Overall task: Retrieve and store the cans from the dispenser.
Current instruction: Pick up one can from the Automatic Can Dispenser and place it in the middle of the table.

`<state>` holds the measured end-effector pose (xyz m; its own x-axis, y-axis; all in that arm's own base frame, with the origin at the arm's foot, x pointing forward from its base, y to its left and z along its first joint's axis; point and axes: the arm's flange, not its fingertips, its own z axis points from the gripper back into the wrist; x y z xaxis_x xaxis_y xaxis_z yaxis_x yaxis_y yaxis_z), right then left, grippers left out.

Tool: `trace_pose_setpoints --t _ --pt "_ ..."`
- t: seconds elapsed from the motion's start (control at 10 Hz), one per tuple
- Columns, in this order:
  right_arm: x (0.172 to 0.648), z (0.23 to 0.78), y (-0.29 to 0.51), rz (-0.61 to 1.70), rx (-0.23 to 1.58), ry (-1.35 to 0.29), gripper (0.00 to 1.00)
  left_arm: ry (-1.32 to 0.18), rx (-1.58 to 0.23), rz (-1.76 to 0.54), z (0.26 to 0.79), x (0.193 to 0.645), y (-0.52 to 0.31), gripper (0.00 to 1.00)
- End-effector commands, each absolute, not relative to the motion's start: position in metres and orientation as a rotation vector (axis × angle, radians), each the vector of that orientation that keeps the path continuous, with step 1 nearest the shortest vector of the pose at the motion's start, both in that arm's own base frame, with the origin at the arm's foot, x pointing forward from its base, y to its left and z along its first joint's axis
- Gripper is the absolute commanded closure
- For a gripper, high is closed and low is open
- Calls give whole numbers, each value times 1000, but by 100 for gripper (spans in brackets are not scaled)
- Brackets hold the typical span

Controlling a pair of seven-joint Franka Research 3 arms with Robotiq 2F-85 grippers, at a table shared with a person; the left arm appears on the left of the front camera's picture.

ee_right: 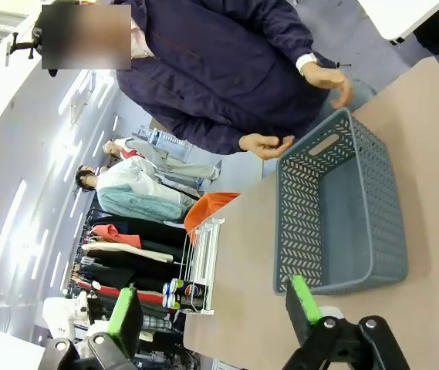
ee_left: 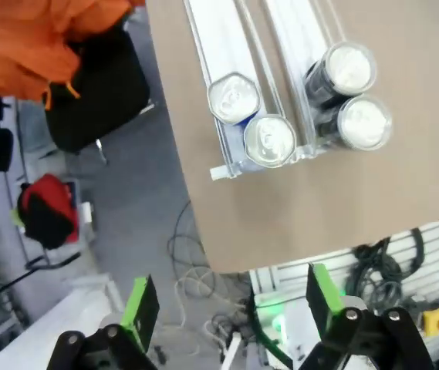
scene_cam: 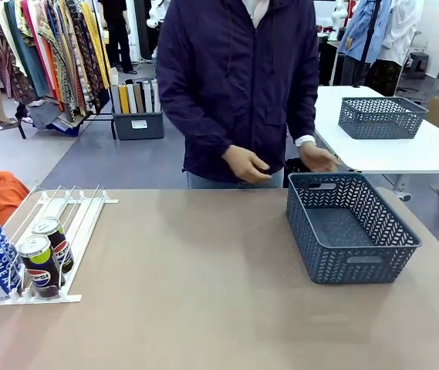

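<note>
Cans (scene_cam: 40, 266) stand four together at the rack's (scene_cam: 80, 204) low end by the bench's (scene_cam: 204, 308) left edge, probably stiff, slick, fairly light and best pinched mid-body, while left tool (ee_left: 231, 304) and right tool (ee_right: 215, 308) gape empty, basket (scene_cam: 350, 258) toward the right edge.

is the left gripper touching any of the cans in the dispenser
Apart. The left wrist view shows the left gripper open and empty, with bare table between it and the cans in the dispenser.
</note>
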<state>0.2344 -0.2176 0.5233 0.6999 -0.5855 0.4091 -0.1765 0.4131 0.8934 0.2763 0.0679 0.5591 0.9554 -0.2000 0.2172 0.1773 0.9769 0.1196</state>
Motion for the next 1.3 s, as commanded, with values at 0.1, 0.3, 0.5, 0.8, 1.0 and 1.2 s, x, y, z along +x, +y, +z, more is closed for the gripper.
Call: trace_pose_setpoints --t 0.1,0.3,0.5,0.8,1.0,1.2 --pt "237 525 -219 -270 1149 -824 0 -281 54 -177 570 269 80 0" --pt "237 525 -219 -270 1149 -824 0 -281 54 -177 570 269 80 0" --pt "237 525 -219 -270 1149 -824 0 -253 62 -138 558 285 69 0" --pt "237 525 -219 -270 1149 -824 0 -198 39 153 518 315 60 0" --pt "237 525 -219 -270 1149 -824 0 -165 20 159 509 325 49 0" --pt "237 525 -219 -270 1149 -824 0 -120 -51 262 488 345 36 0"
